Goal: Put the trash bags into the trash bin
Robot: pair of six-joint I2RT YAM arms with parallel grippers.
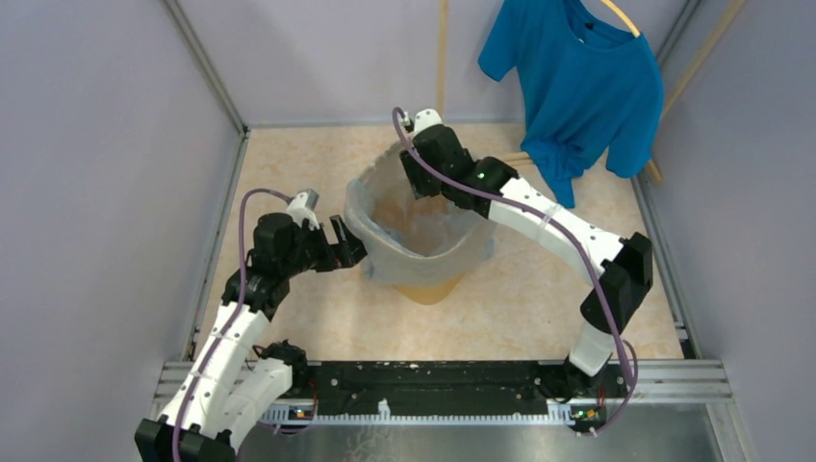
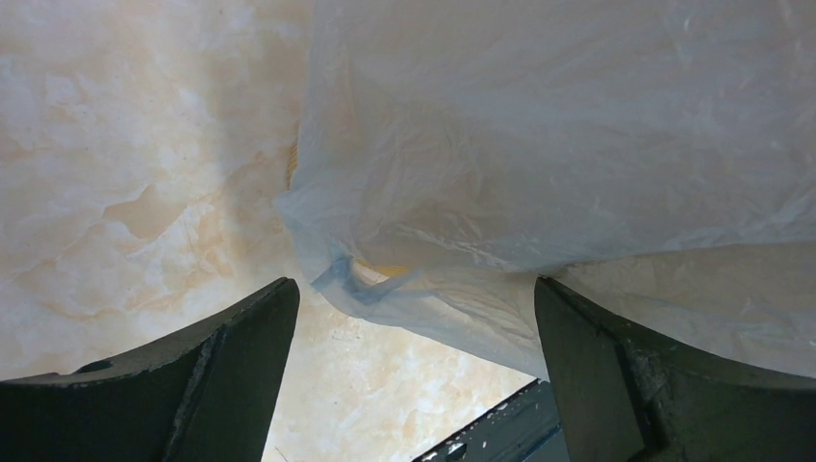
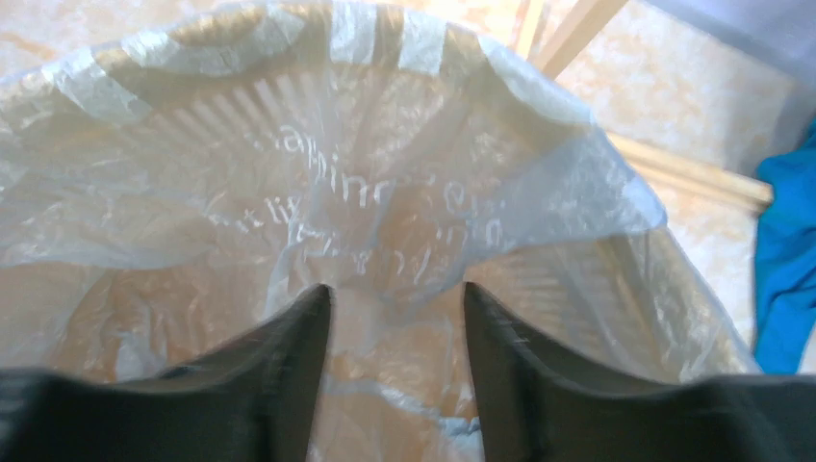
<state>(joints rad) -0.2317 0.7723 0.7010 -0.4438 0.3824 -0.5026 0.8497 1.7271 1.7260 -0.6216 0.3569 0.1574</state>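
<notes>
The yellow-orange trash bin (image 1: 430, 288) stands mid-table. The pale blue trash bag (image 1: 416, 245) lines it, with its edge folded out over the rim and hanging down the sides. My left gripper (image 1: 348, 246) is open beside the bin's left side. In the left wrist view the bag's hanging edge (image 2: 539, 144) lies just ahead of the open gripper (image 2: 414, 318), and a sliver of the bin (image 2: 390, 270) shows under it. My right gripper (image 1: 424, 185) is half open and closing over the bin's far rim. In the right wrist view it (image 3: 396, 294) points into the lined bin, with bag film (image 3: 385, 192) ahead.
A bright blue T-shirt (image 1: 577, 77) hangs on a wooden hanger at the back right, and shows at the edge of the right wrist view (image 3: 784, 250). A wooden rod (image 1: 443, 58) leans on the back wall. Grey walls enclose the table. A black rail (image 1: 443, 377) runs along the near edge.
</notes>
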